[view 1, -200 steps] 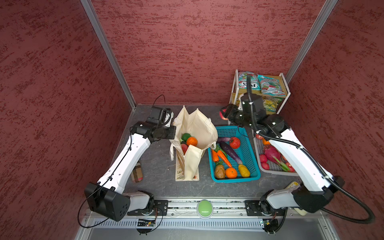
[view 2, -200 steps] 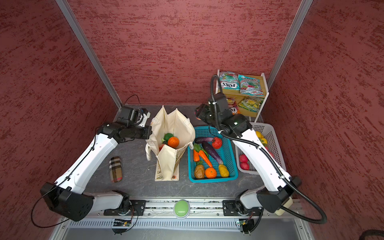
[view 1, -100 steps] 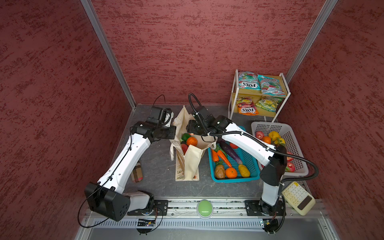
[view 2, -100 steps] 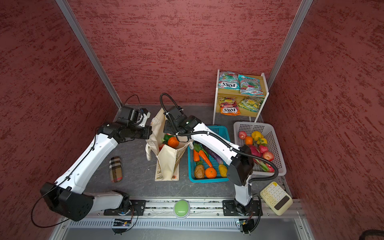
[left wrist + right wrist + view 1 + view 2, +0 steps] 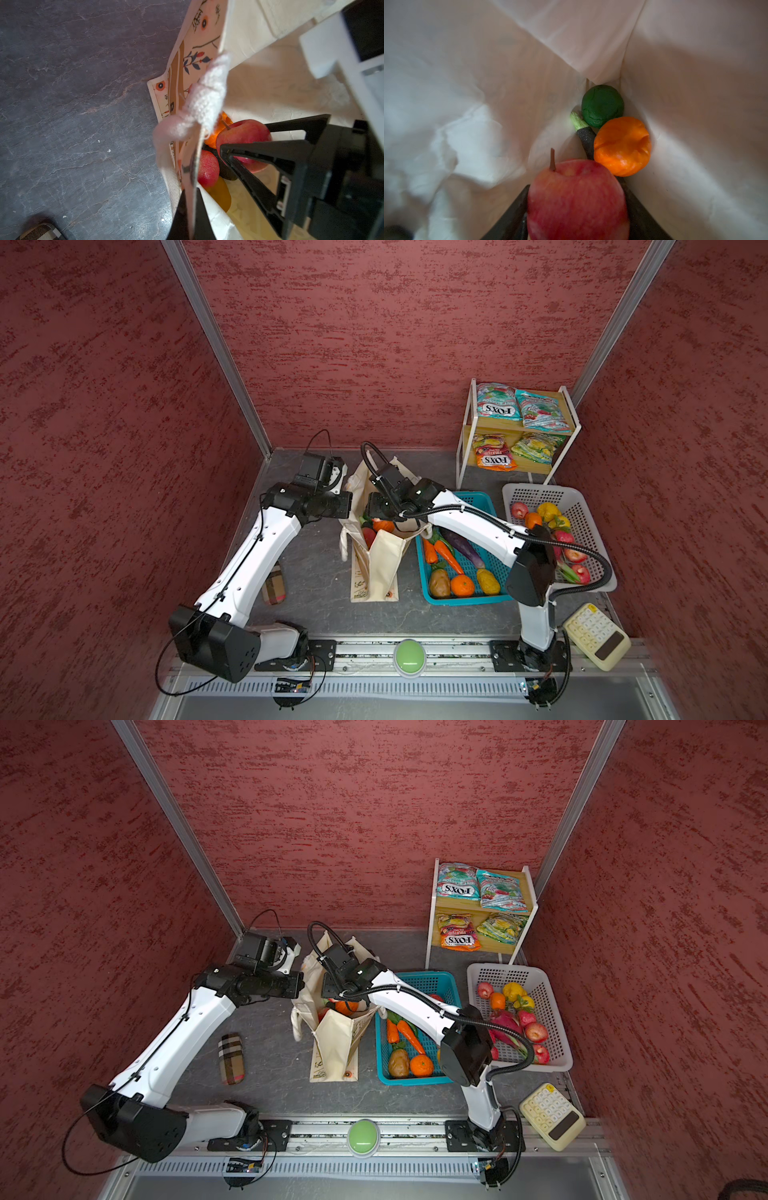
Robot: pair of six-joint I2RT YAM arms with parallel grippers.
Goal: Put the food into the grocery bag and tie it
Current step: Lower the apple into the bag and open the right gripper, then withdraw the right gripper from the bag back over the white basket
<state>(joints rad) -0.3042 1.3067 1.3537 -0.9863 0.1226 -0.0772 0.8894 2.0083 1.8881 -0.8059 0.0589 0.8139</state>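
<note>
The cream grocery bag (image 5: 380,560) (image 5: 334,1040) stands upright with its mouth wide. My left gripper (image 5: 191,216) (image 5: 349,506) is shut on the bag's left rim, below the white rope handle (image 5: 205,99). My right gripper (image 5: 577,218) (image 5: 380,506) reaches down into the mouth, shut on a red apple (image 5: 571,187) (image 5: 243,135). At the bottom of the bag lie a green round vegetable (image 5: 602,105), an orange pumpkin (image 5: 623,145), a dark courgette (image 5: 585,137) and a second red apple (image 5: 207,168).
Right of the bag are a teal basket (image 5: 478,502) of vegetables and a white basket (image 5: 582,506) of fruit. A shelf (image 5: 465,427) at the back right holds FOX'S packets (image 5: 496,408). A calculator (image 5: 596,637) lies at the front right and a plaid case (image 5: 274,585) under the left arm.
My right arm swung left from near the shelf to the bag, carrying the red apple, and now holds it inside the mouth. The left arm and the bag have stayed put.
</note>
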